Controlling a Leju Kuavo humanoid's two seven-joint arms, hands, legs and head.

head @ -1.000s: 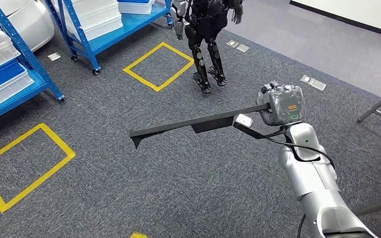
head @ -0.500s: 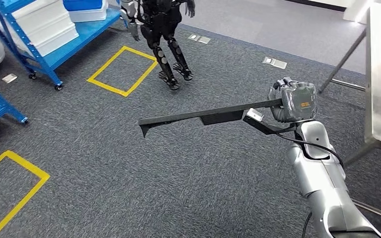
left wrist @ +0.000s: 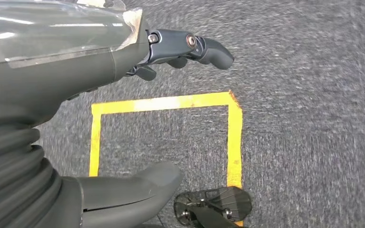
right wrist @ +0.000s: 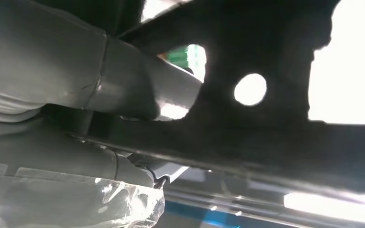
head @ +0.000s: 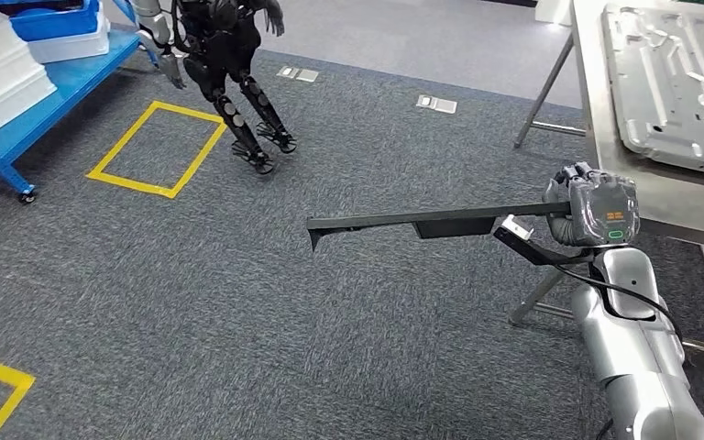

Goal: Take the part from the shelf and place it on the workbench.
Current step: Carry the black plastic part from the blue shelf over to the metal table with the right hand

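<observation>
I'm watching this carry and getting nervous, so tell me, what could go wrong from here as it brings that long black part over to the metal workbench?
The right hand holds the long black part at one end only, so it may sag or twist loose. The free end sticks far out sideways and could swing toward the other humanoid robot. The stamped metal panel already covers much of the workbench, leaving little room.
</observation>
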